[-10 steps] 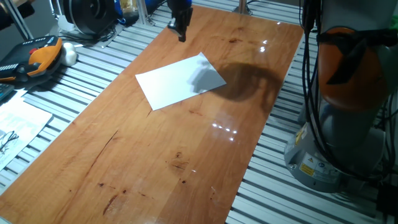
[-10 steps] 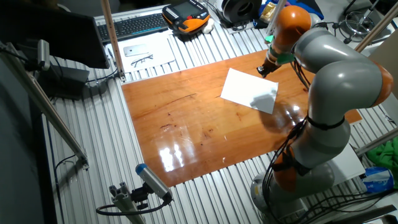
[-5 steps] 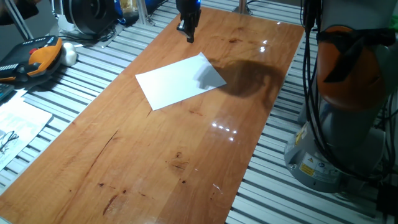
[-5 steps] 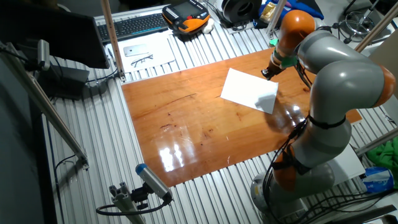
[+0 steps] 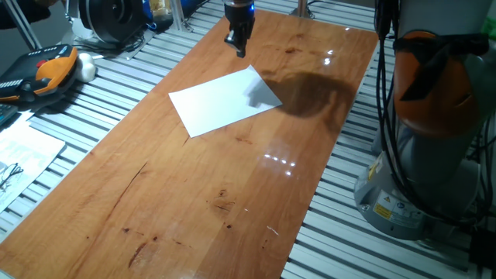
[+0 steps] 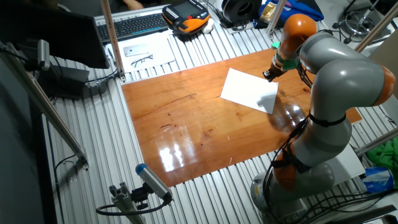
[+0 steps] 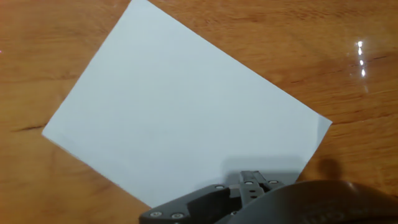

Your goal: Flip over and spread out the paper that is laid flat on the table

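The paper (image 5: 225,101) lies flat on the reddish-brown table (image 5: 194,201) with a blank white face up; no print shows. In the other fixed view the paper (image 6: 250,90) sits toward the arm's end of the table (image 6: 186,124). My gripper (image 5: 239,51) hangs well above the wood just beyond the sheet's far corner, fingers together and holding nothing. From the other side the gripper (image 6: 268,76) is close to the sheet's edge. The hand view looks down on the paper (image 7: 180,106), with the gripper (image 7: 252,179) at the bottom over the sheet's near edge.
Grey slatted metal surrounds the table. An orange-and-black pendant (image 5: 46,70) and a printed sheet with spectacles (image 5: 19,155) lie to the left. A keyboard (image 6: 134,25) is at the back. The arm's base (image 5: 426,116) stands at the table's right side.
My gripper has moved to the right along the far end of the table, closer to the paper's far corner. The paper has not moved.
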`<state>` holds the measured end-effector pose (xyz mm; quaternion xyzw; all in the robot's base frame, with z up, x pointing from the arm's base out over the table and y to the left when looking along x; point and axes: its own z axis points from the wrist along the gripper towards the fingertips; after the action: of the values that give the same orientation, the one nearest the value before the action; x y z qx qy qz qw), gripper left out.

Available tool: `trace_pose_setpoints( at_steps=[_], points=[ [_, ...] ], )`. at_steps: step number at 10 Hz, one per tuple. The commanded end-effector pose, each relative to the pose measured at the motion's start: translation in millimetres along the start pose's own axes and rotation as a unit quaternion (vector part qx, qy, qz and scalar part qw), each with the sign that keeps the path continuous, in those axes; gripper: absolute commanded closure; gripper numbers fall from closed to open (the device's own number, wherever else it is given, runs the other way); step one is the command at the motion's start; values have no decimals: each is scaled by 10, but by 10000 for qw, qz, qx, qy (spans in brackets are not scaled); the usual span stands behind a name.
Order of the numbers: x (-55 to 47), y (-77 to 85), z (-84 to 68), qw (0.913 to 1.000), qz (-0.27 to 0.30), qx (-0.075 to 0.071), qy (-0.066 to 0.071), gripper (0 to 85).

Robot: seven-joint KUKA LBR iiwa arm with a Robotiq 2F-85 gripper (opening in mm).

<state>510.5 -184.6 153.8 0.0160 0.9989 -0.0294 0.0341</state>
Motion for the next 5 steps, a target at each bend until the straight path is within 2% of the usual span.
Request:
trace_pose_setpoints(
  at_steps=[1,2,3,5],
  points=[
    [2,-8,42,10000,-24,-40,5,850],
    [-14,-7,75,10000,-21,-93,22,850],
    [-37,-3,119,10000,-45,-78,-9,850],
    [-14,-35,143,9999,-113,19,-104,850]
  ],
)
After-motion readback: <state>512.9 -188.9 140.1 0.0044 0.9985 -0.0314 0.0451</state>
